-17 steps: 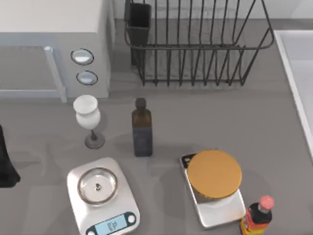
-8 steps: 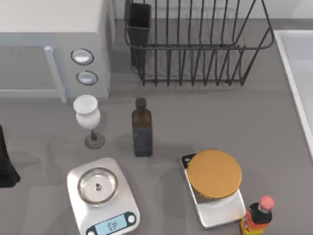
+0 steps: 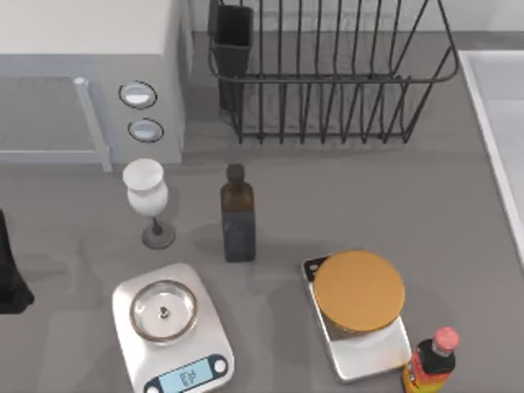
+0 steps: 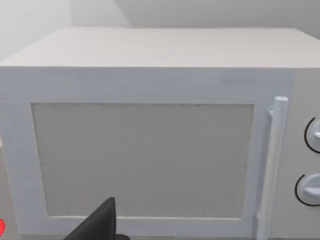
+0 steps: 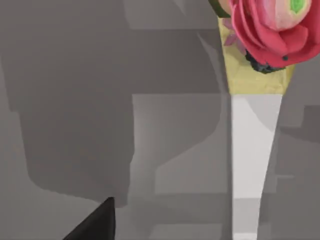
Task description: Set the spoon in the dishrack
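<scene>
Left to right on the grey surface (image 3: 458, 205): left arm (image 3: 10, 270) parked at the edge, its end effector state untellable, microwave (image 3: 90, 74), white goblet (image 3: 147, 196), scale (image 3: 170, 323), brown bottle (image 3: 237, 214), dishrack (image 3: 327, 70) at rear centre, second scale carrying an orange disc (image 3: 359, 291); spoon not located.

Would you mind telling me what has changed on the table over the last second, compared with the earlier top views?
Nothing has visibly changed. The dishrack, the white goblet glass, the dark bottle, both scales and the orange-lidded container sit exactly where they were. A dark part of the left arm stays at the table's left edge.
</scene>
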`<control>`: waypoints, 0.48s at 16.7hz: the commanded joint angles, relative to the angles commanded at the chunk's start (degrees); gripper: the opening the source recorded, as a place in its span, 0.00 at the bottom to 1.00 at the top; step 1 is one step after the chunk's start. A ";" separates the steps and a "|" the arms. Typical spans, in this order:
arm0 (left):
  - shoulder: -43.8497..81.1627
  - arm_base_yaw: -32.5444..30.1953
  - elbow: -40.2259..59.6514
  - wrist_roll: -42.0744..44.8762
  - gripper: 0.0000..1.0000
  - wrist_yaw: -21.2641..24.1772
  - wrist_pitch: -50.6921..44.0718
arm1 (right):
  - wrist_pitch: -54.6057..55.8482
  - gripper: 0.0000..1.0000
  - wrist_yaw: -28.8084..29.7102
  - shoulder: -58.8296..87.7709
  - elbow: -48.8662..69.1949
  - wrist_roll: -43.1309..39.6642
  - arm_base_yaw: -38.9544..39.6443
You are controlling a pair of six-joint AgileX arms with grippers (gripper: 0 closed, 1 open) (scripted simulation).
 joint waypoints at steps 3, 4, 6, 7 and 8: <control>0.00 0.00 0.00 0.00 1.00 0.00 0.00 | 5.58 1.00 0.00 2.94 -3.09 0.02 -0.01; 0.00 0.00 0.00 0.00 1.00 0.00 0.00 | 6.22 1.00 0.00 3.30 -3.47 0.02 -0.01; 0.00 0.00 0.00 0.00 1.00 0.00 0.00 | 6.31 1.00 0.00 3.35 -3.53 0.03 -0.02; 0.00 0.00 0.00 0.00 1.00 0.00 0.00 | 6.31 1.00 0.00 3.35 -3.53 0.03 -0.02; 0.00 0.00 0.00 0.00 1.00 0.00 0.00 | 6.31 1.00 0.00 3.35 -3.53 0.03 -0.02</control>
